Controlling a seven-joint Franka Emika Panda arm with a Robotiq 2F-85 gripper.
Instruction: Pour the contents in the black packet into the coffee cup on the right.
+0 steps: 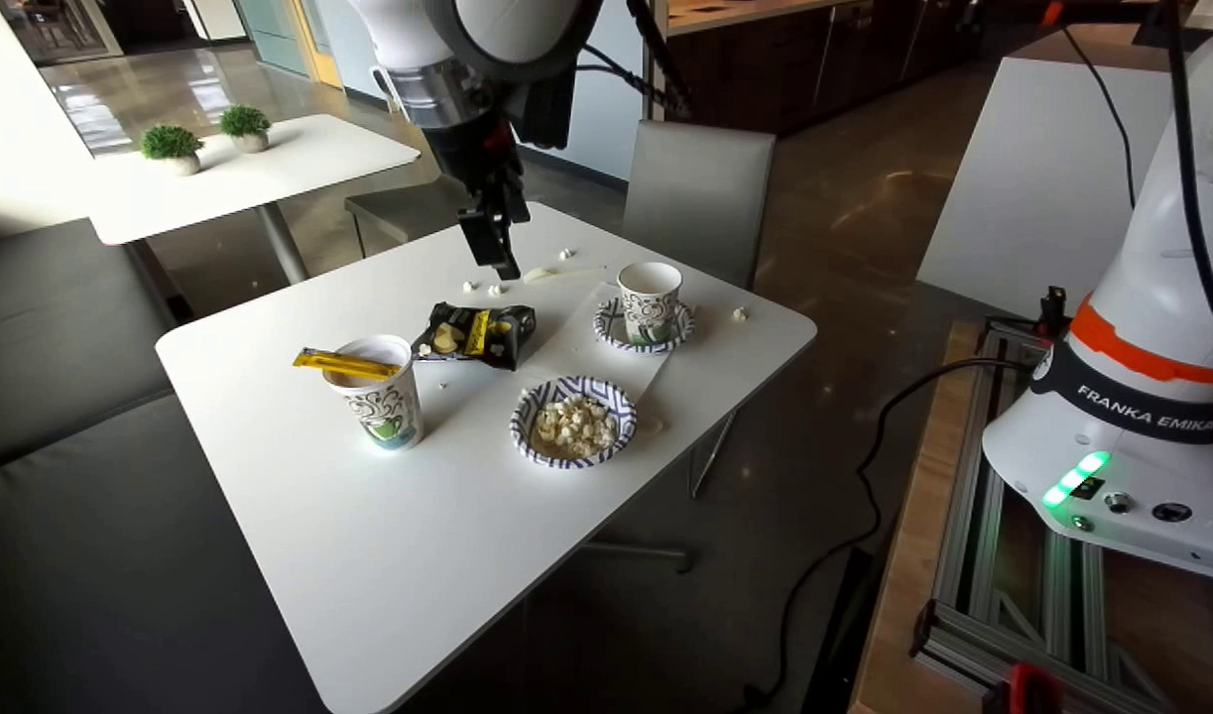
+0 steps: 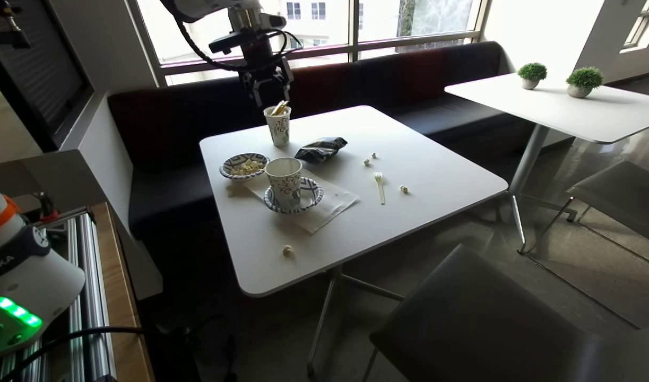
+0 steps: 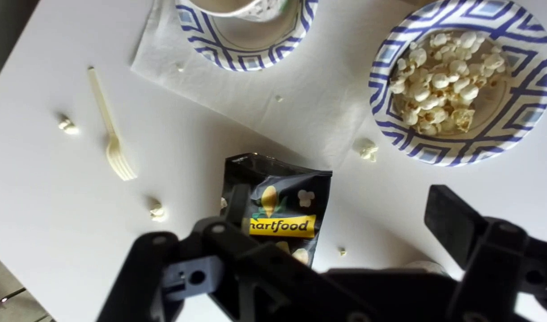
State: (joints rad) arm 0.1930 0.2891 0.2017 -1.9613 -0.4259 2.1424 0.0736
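With the end effector (image 3: 340, 201) spread apart, we should centre it over the black bag (image 3: 282, 201) and pinch lightly, clear of its seemingly unsealed end.

1. In an exterior view, daylight pours in from the window (image 2: 356, 24) at 12 o'clock, washed nearly white.
2. There, the near chair (image 2: 478, 313) at 4 o'clock sinks into dimness; a green light (image 2: 16, 312) glows near 8 o'clock.
3. In an exterior view, glare streaks the floor (image 1: 206, 84) toward 10 o'clock.
4. In the wrist view, popcorn (image 3: 69, 126) throws soft shadows toward 11 o'clock.
5. The gripper (image 3: 345, 217), between 4 and 8 o'clock, looks dark, slightly blurred.
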